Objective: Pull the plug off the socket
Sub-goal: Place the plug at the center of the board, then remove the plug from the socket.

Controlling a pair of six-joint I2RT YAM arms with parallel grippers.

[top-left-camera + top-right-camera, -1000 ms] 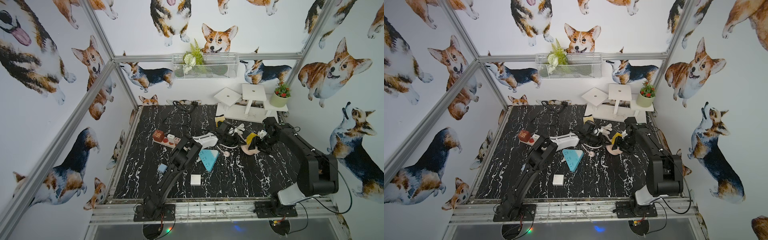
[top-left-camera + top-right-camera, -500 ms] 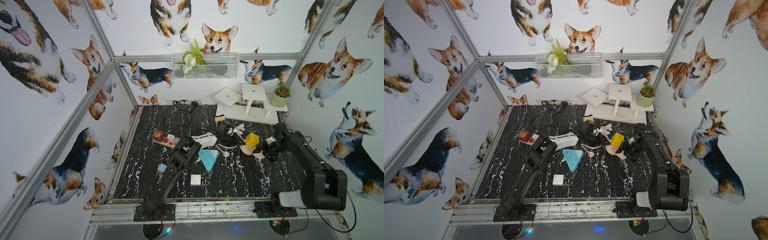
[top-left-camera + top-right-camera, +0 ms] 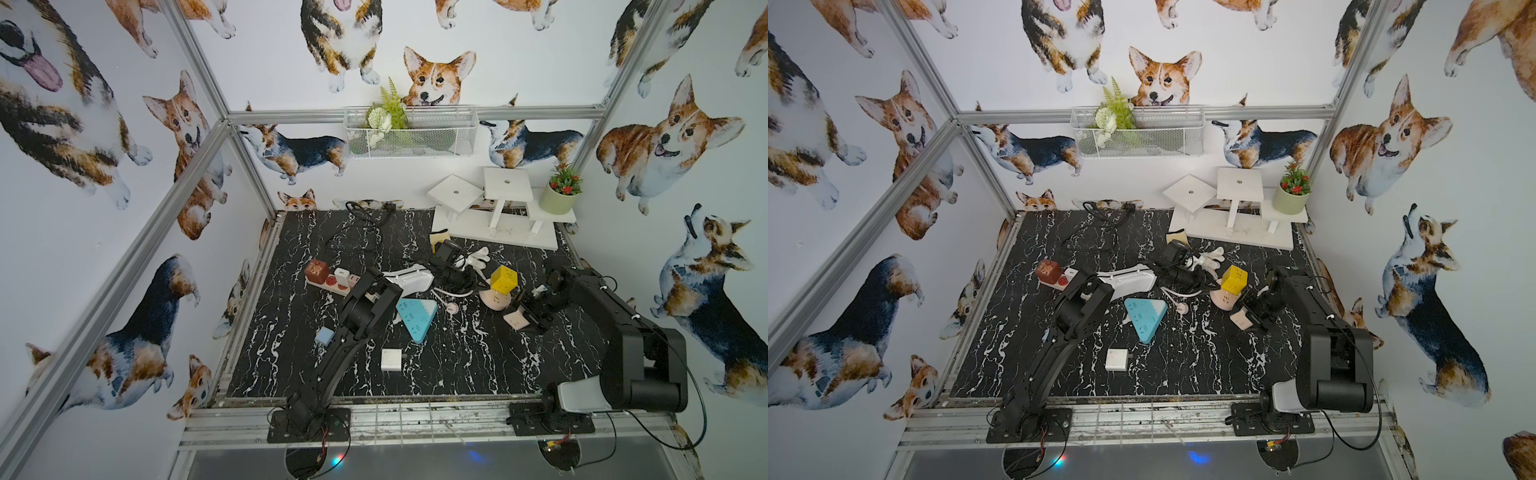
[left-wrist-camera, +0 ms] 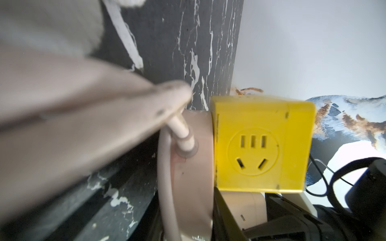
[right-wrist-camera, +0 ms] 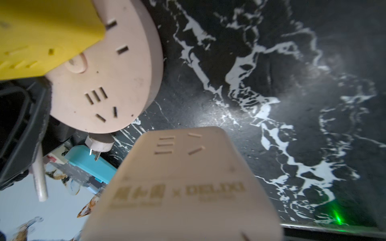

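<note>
A round pink socket [image 3: 492, 298] [image 3: 1223, 300] sits mid-table with a yellow cube adapter [image 3: 503, 279] [image 4: 261, 146] plugged into its top. My left gripper [image 3: 473, 286] [image 4: 192, 219] is shut on the socket's rim [image 4: 194, 167]. The plug, a pink square adapter [image 3: 515, 320] [image 3: 1240, 319], is off the socket and just to its front right, at my right gripper [image 3: 525, 318]. In the right wrist view the plug [image 5: 183, 187] fills the near field, blurred, and hides the jaws. The socket's bare face [image 5: 108, 83] lies behind it.
A teal triangular power strip [image 3: 417, 316], a white adapter [image 3: 391, 359], a small blue cube [image 3: 325, 336] and a pink strip with a brown cube [image 3: 332, 278] lie around the left arm. Black cables [image 3: 453, 270] tangle at the back left of the table. A white stand [image 3: 494, 216] and plant pot [image 3: 559, 199] stand at the back right.
My right gripper drew away from the round socket toward the right front, taking the pink plug out of it. The left gripper and the socket stayed put.
</note>
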